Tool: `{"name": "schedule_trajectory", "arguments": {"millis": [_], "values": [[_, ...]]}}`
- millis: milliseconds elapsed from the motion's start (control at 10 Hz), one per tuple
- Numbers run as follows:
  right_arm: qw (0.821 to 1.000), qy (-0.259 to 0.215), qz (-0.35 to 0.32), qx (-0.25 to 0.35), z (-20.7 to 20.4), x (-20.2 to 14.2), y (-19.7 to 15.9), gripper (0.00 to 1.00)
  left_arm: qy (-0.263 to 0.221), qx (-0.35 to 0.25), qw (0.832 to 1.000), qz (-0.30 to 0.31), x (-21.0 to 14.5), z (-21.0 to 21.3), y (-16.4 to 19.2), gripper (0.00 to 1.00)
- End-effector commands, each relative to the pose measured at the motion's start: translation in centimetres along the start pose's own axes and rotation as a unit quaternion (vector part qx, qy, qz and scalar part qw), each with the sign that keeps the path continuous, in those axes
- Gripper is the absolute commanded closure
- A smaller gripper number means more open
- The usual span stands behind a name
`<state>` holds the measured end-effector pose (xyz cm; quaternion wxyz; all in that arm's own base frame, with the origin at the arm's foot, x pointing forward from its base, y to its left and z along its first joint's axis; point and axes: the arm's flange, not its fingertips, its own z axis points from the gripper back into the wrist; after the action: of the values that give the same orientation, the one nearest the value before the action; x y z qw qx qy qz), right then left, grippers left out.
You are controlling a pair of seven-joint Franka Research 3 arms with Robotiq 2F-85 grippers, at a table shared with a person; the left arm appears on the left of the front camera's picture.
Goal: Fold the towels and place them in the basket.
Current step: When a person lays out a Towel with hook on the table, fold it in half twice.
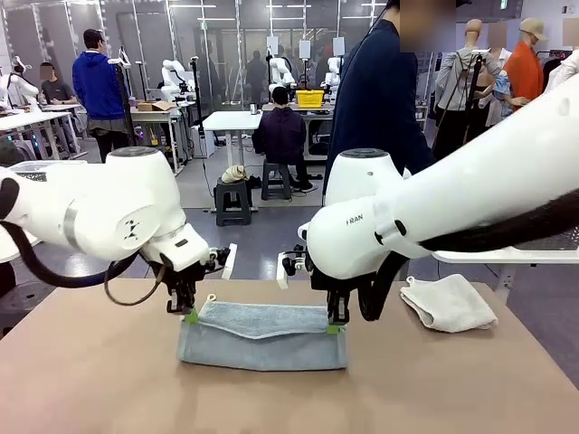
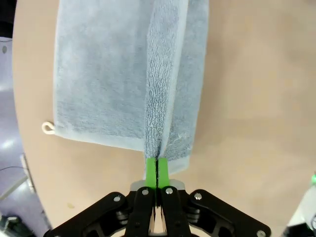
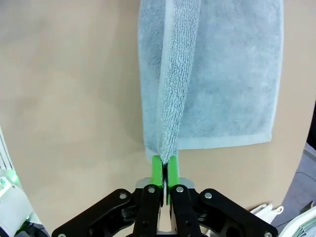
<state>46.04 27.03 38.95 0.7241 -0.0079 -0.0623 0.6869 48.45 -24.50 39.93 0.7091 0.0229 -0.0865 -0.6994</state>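
Partly, the blue-grey towel point(image 1: 262, 336) disappears between both clamped jaws.

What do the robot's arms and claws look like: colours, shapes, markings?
The left arm and right arm are white, rounded shells with black cables; the right arm bears dark letters "FRAN". The left claw and right claw are black, with silver screws and narrow green pads.
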Motion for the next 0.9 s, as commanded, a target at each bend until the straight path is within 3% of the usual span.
{"name": "schedule_trajectory", "arguments": {"millis": [0, 800], "values": [[1.0, 0.012, 0.012, 0.009, -0.3, 0.3, -2.9, 0.95, 0.014, -0.01, 1.0, -0.007, 0.9, 0.1, 3.3, 0.99], [1.0, 0.015, 0.015, 0.0, -3.0, -0.9, -11.0, 0.95, 0.019, -0.027, 0.999, 0.021, 1.0, -2.9, 11.0, 0.99]]}}
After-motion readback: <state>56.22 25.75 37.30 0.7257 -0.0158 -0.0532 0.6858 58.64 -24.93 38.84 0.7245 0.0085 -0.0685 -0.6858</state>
